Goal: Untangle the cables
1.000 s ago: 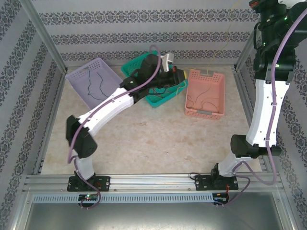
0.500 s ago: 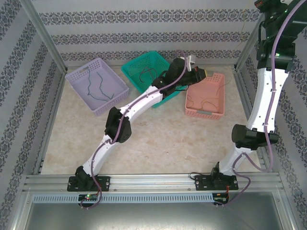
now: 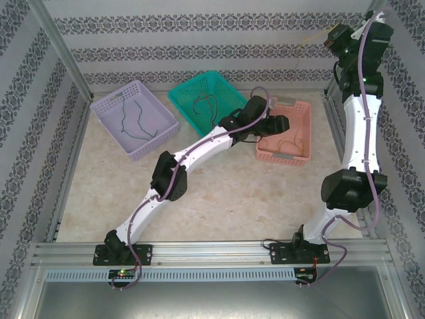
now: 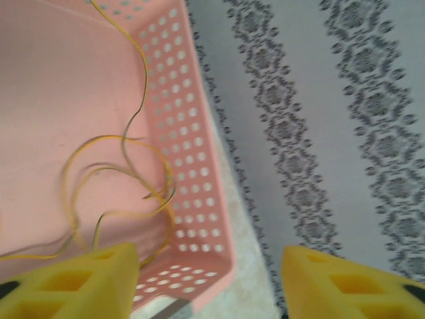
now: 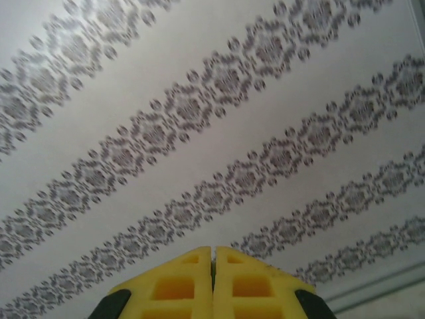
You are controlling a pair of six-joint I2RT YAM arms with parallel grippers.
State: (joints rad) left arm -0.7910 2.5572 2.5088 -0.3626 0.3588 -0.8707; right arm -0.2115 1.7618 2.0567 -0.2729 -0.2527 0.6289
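Yellow cable point(image 4: 145, 80) inside pink basket point(image 4: 192, 153), below wide-spread left tool point(image 4: 209, 269).

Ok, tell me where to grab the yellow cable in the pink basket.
I'd take the yellow cable on the open loop lying flat on the pink basket floor, coming straight down from above. Nearer the perforated wall its strands bunch and cross, leaving the open left gripper little room.

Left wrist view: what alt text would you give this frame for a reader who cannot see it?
The left tool, its yellow fingers wide open, hovers over a corner of the pink perforated basket, where a thin yellow cable lies in loose loops. Right of the basket stands a grey patterned wall.
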